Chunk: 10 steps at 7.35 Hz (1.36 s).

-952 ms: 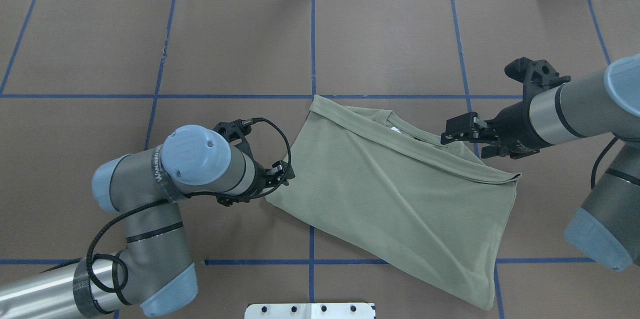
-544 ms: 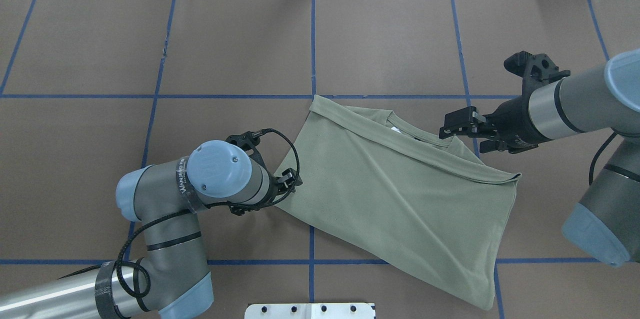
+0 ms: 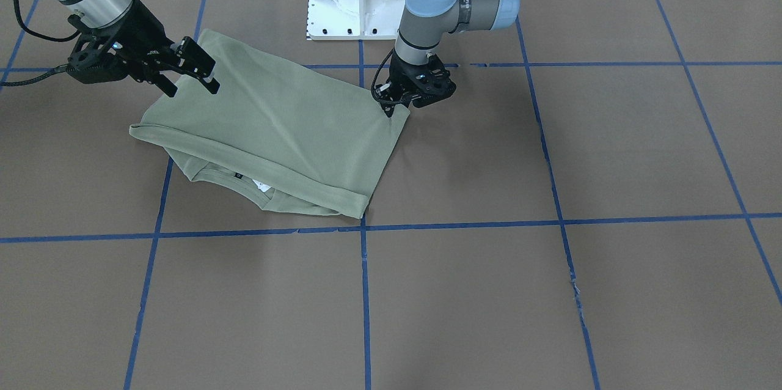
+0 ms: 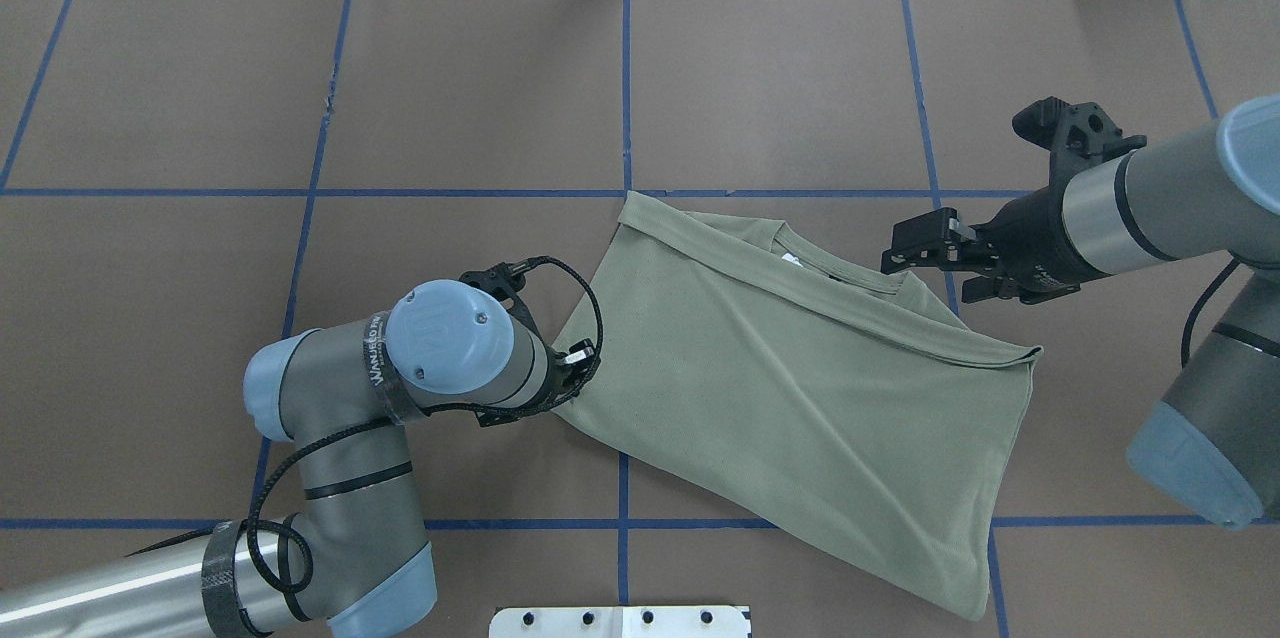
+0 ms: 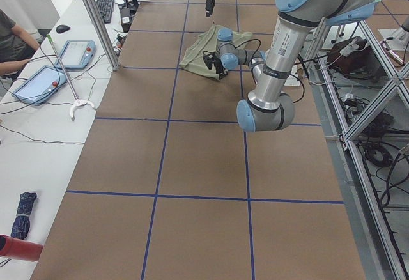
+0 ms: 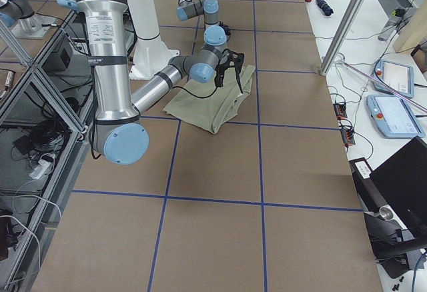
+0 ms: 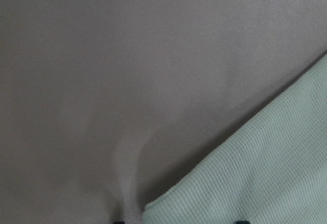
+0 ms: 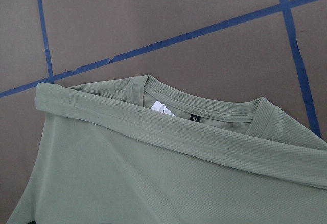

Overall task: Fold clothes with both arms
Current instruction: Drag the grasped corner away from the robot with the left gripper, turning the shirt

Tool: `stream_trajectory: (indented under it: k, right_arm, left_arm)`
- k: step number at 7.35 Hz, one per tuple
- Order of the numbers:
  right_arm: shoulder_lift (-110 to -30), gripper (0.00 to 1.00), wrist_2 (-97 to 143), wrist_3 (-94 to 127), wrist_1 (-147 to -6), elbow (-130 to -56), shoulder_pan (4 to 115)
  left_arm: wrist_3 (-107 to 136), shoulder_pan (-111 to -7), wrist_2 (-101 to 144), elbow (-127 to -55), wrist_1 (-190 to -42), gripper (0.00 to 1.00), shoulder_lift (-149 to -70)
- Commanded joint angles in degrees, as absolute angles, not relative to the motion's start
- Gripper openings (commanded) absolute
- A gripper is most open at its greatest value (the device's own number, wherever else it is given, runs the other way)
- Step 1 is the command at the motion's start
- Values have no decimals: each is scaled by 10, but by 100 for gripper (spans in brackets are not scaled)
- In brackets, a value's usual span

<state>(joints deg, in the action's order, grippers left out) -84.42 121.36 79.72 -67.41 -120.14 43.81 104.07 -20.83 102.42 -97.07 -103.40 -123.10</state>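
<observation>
The sage-green knit shirt [image 4: 800,398] lies part-folded on the brown tabletop [image 4: 450,68]. At its left corner the left gripper [image 4: 578,365] sits low, jaws seemingly parted in the blurred wrist view. The right gripper [image 4: 905,253] hovers wide open by the collar. Pinch all layers squarely, then lift together.

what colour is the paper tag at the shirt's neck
White. The paper tag at the shirt neck shows best in the right wrist-mounted view.
</observation>
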Motion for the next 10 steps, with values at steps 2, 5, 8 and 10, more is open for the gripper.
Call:
stream_trajectory:
  k: [2, 5, 8, 10]
  right_arm:
    - [-847, 100, 1215, 797, -674, -1201, 439]
    - [-846, 100, 1214, 797, -674, -1201, 439]
    - [-844, 100, 1211, 797, -674, -1201, 438]
    - [-844, 100, 1208, 798, -674, -1201, 436]
  left_arm:
    - [1034, -211, 1026, -979, -1033, 0, -1230]
    - [974, -291, 1022, -956, -1025, 0, -1226]
    - [843, -378, 991, -892, -1035, 0, -1259]
    - [807, -408, 963, -755, -1117, 0, -1339]
